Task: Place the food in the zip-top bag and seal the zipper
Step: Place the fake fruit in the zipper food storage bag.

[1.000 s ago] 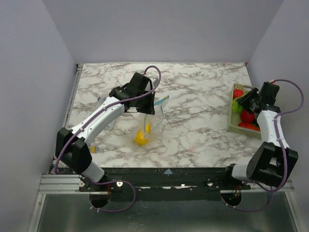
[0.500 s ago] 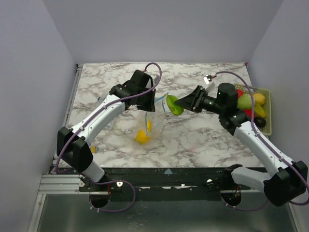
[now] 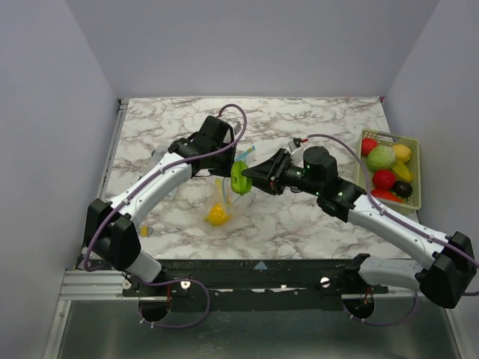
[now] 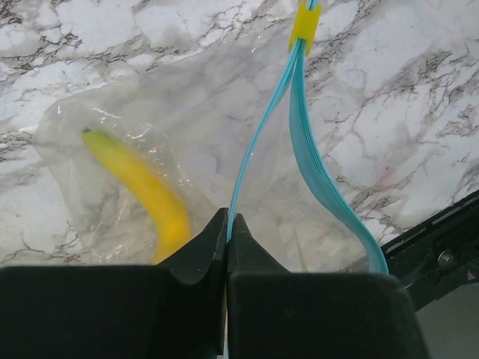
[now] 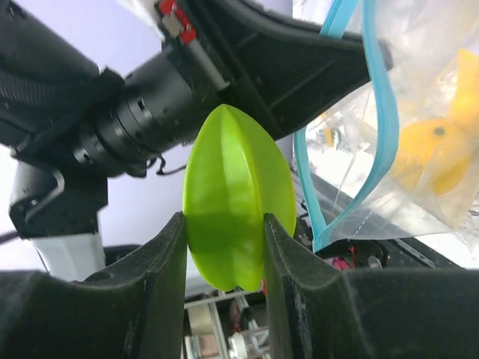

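The left gripper [image 4: 227, 224], clamped tight on 1 side of the teal zipper [image 4: 322, 179], holds the zip-top bag [image 4: 194, 120] open on the marble worktop [image 3: 322, 120], a yellow banana [image 4: 146, 194] inside. The right gripper [image 5: 223, 232] grips a green ridged fruit [image 5: 236, 179] at the bag's mouth.

The left arm [image 3: 153, 185] extends forward and rightward from its base, wrist bent downward. The left gripper [image 4: 227, 224] has its jaws pressed together on the zipper [image 4: 258, 146] (no gap visible between the fingers). The right arm [image 3: 385, 222] stretches leftward from its base, forearm raised. The right gripper [image 5: 223, 221] points left, clamped on a green toy fruit [image 5: 236, 202], its tips just beside the left gripper.
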